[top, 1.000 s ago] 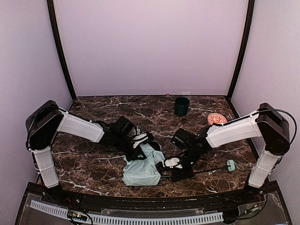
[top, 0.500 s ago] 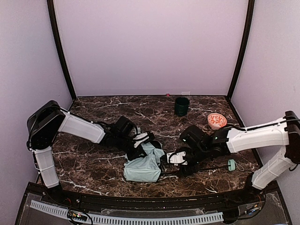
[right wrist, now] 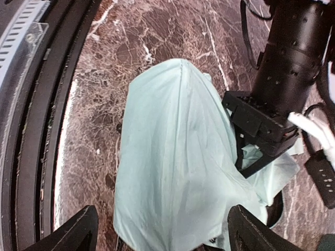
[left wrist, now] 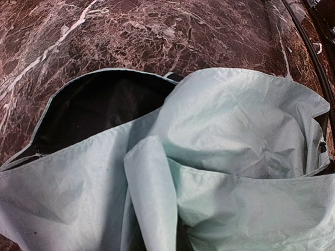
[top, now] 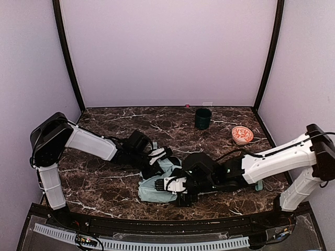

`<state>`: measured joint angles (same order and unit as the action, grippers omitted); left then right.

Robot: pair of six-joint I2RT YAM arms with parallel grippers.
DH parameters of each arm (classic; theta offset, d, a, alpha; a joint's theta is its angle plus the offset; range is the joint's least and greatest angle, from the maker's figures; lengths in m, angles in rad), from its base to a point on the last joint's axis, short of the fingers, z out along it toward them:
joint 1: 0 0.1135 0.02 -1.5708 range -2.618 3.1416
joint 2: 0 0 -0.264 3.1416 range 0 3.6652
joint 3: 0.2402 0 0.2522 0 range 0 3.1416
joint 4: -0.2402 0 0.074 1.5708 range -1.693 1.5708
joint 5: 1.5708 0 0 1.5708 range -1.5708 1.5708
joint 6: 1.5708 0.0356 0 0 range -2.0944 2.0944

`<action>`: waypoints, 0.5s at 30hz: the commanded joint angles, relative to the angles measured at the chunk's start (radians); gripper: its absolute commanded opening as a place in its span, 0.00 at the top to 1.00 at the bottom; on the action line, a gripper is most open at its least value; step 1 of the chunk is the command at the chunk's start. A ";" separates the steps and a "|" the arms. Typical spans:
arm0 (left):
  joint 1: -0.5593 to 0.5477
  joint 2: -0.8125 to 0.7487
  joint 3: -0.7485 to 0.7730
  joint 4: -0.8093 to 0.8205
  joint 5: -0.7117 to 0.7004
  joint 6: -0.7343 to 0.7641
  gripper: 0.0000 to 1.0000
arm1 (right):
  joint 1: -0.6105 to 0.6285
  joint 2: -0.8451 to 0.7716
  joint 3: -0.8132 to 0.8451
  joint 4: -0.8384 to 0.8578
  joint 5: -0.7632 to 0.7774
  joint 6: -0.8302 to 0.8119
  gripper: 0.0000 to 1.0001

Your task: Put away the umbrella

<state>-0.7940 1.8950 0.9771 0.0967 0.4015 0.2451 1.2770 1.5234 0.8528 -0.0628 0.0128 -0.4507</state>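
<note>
1. Marble, dark brown with white veins, makes the surface [top: 99,180] under everything.
2. My left fingers [top: 157,159] sit at the far edge of the umbrella [top: 151,189]. My left wrist view shows crumpled fabric, and they are clamped.
3. The umbrella lies collapsed on the surface near the front edge, between my two arms. It is mint side up, with a patch of black underside showing.
4. My right fingers [right wrist: 81,232] are spread wide apart, one tip on either side of the canopy.
5. A dark green cup [top: 203,118] stands upright near the back wall.
6. A red-and-white patterned bowl [top: 242,134] sits to its right.
7. The umbrella's mint handle [top: 258,184] peeks out behind my right forearm, well apart from the canopy.
</note>
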 commanded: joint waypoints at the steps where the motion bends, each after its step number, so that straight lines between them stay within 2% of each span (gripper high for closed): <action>1: 0.004 0.054 -0.032 -0.073 -0.071 -0.005 1.00 | 0.016 0.128 0.072 0.064 -0.004 0.031 0.12; 6: 0.004 0.055 -0.029 -0.087 -0.084 0.000 1.00 | 0.013 0.223 0.059 0.065 0.084 0.023 0.14; 9: 0.013 0.056 -0.031 -0.089 -0.064 0.000 1.00 | 0.010 0.278 0.068 0.030 0.105 0.026 0.22; 11: 0.027 0.056 -0.027 -0.091 -0.040 -0.009 1.00 | -0.002 0.306 0.076 0.014 0.114 0.043 0.31; 15: 0.071 0.036 -0.020 -0.074 0.024 -0.042 1.00 | -0.031 0.317 0.075 -0.007 0.077 0.062 0.61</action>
<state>-0.7753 1.9018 0.9775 0.1051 0.4301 0.2329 1.2739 1.8057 0.9318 0.0048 0.0998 -0.4267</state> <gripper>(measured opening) 0.007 0.504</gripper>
